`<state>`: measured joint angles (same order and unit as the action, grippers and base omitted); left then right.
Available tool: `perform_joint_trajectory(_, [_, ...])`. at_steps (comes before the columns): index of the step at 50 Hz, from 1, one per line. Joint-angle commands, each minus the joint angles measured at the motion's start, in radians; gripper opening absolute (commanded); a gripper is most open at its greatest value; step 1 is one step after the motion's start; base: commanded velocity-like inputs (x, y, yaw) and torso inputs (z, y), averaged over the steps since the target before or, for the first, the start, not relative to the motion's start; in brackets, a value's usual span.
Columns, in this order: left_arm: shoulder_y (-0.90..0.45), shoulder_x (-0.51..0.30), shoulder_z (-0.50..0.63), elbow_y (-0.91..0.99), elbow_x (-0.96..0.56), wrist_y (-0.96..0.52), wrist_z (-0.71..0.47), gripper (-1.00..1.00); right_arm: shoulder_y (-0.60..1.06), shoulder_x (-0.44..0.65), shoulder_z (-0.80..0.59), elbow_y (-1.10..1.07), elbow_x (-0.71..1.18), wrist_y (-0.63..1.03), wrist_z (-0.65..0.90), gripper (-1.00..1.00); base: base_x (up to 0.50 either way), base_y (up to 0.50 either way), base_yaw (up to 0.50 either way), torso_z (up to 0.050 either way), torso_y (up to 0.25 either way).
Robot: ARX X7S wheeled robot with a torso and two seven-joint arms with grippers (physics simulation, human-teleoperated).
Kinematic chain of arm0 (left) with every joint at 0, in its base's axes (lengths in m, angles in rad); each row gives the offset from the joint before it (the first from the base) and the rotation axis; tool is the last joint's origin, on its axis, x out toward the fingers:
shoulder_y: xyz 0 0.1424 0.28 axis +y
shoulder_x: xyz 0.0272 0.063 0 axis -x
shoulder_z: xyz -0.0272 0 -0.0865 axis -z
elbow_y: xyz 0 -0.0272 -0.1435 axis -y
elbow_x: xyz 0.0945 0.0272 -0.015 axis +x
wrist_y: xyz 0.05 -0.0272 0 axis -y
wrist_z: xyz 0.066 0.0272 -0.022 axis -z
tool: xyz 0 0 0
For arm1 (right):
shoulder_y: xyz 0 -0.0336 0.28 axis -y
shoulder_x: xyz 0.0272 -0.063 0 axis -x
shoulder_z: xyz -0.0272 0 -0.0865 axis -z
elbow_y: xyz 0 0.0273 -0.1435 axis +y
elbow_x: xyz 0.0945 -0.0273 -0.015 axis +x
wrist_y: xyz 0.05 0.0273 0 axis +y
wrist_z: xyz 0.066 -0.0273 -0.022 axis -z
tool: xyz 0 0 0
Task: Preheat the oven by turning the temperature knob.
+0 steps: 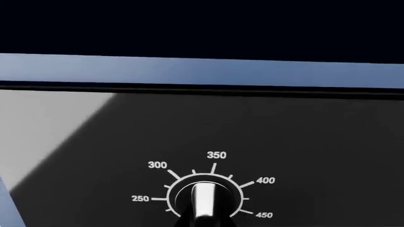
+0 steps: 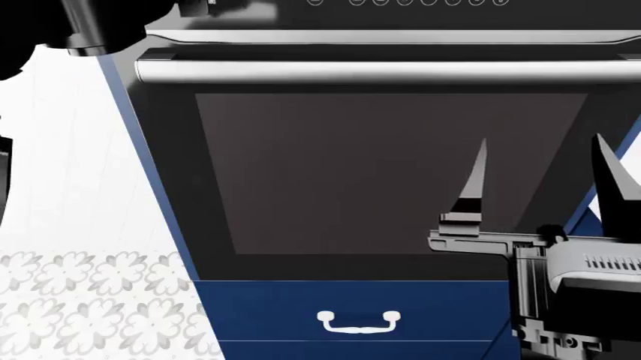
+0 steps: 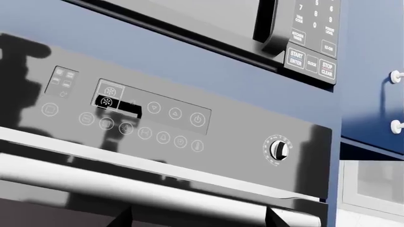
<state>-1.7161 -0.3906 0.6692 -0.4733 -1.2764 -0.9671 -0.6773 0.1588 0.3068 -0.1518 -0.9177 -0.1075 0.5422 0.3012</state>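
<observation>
Left wrist view sits close before the knob (image 1: 203, 203); left claw state unseen. Right gripper (image 2: 541, 176) hangs released; a misaligned closure could slip.

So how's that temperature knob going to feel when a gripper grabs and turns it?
The knob looks like polished metal, so probably slippery. Its raised bar should give flat sides to pinch. Fixed to the oven panel, it likely only rotates and won't lift off.

The right gripper (image 2: 541, 176) points upward with its two dark fingers spread apart, empty; the left arm (image 2: 90, 22) reaches up high.
</observation>
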Motion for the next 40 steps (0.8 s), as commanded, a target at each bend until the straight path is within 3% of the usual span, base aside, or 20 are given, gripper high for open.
perform_joint_trajectory(1, [0.004, 0.0, -0.001, -0.001, 0.007, 0.006, 0.001, -1.0, -0.003, 0.003, -0.003, 0.0, 0.001, -0.001, 0.003, 1.0, 0.0, 0.0, 0.0, 0.0, 0.0])
perform_joint_trajectory(40, [-0.02, -0.01, 0.167, 0.046, 0.197, 0.038, 0.054, -1.0, 0.001, 0.011, -0.014, 0.005, 0.007, -0.001, 0.012, 1.0, 0.0, 0.0, 0.0, 0.0, 0.0])
